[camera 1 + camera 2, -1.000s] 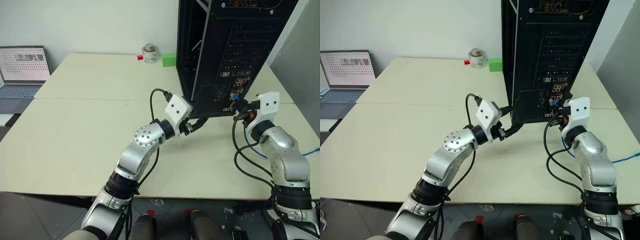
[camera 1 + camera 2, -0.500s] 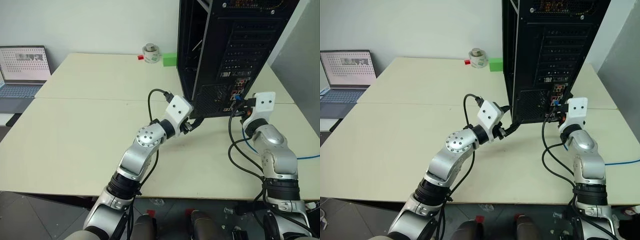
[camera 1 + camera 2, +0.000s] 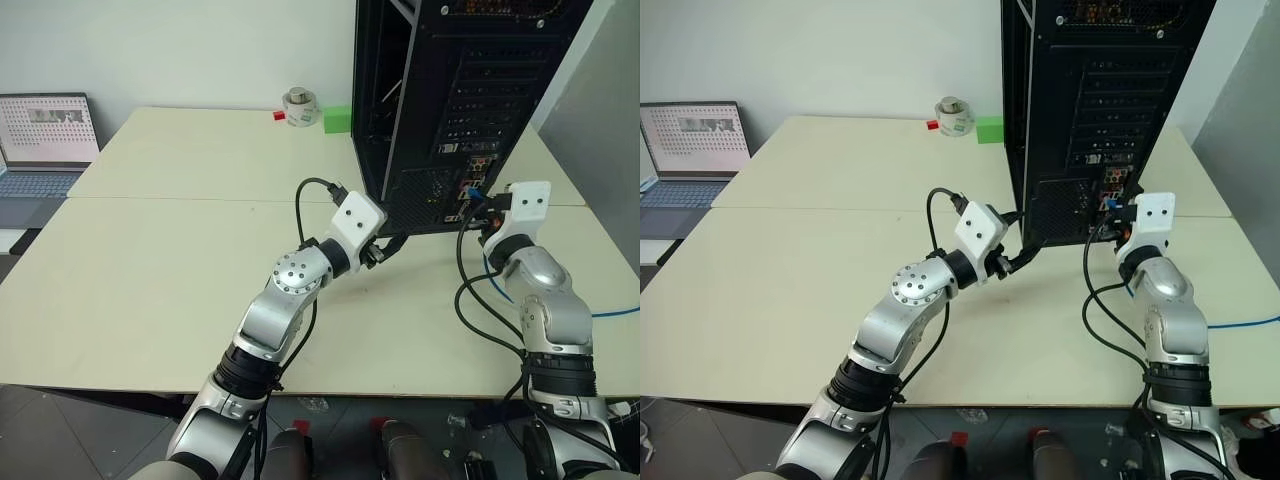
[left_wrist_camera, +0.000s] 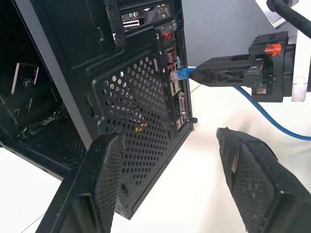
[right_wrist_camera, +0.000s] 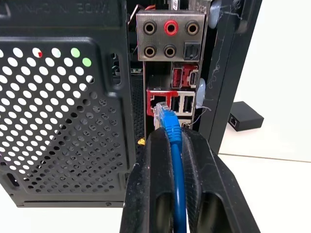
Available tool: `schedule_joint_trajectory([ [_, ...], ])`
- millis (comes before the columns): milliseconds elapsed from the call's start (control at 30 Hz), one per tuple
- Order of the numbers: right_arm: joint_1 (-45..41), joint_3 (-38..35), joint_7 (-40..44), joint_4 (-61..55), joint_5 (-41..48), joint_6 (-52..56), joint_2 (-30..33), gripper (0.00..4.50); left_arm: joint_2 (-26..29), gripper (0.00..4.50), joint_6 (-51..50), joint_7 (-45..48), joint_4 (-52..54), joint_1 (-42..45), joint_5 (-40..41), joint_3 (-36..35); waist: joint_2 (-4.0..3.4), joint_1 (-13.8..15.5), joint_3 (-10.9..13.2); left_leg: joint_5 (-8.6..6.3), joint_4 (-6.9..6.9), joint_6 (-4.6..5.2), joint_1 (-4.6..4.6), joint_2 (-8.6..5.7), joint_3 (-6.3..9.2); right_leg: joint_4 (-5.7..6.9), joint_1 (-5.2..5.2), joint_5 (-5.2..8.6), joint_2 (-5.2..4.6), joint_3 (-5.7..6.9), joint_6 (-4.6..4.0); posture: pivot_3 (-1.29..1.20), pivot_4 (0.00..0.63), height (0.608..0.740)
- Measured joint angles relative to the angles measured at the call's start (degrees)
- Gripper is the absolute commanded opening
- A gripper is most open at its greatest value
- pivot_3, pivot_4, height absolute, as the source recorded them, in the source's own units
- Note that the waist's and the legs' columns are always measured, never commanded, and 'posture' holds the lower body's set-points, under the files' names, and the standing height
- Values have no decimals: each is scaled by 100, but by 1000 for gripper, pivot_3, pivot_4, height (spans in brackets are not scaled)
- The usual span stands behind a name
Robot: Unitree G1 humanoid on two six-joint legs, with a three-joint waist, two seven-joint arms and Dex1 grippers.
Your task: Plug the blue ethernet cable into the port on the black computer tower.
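The black computer tower [image 4: 131, 111] is matt perforated metal, the blue ethernet cable [image 5: 176, 160] smooth plastic-sheathed with a clear plastic plug.

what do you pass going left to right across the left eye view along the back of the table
open grey laptop → small red block → round silver tape roll → green block → tall black metal computer tower

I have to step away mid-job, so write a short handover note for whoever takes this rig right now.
Right gripper: shut on the blue ethernet cable, clear plug forward, right at the port on the black computer tower; not visibly seated.
Left gripper: open, empty, fingers on either side of the tower's lower rear corner.
Done: cable picked up and brought to the port.
Left: push the plug fully in, release, withdraw both arms.
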State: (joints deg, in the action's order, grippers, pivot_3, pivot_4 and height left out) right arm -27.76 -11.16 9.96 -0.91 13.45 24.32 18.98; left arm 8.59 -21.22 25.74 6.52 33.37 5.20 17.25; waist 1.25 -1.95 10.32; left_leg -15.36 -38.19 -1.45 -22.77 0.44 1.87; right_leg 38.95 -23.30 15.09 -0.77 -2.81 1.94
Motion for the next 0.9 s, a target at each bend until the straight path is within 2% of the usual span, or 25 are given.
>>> schedule_joint_trajectory([
  [600,-200,-101,-220,1,177,237,-226,0,6,3167,-2,19,1,-4,0,-1,-1,-23,0,0,2,0,5,3,-10,1,-2,0,4,-12,0,0,150,740],
  [900,-224,152,-691,-70,-231,205,-509,0,-4,3167,-74,12,1,-6,2,-2,-2,-30,-1,0,3,0,6,5,-11,2,-2,0,8,-14,0,0,150,740],
])
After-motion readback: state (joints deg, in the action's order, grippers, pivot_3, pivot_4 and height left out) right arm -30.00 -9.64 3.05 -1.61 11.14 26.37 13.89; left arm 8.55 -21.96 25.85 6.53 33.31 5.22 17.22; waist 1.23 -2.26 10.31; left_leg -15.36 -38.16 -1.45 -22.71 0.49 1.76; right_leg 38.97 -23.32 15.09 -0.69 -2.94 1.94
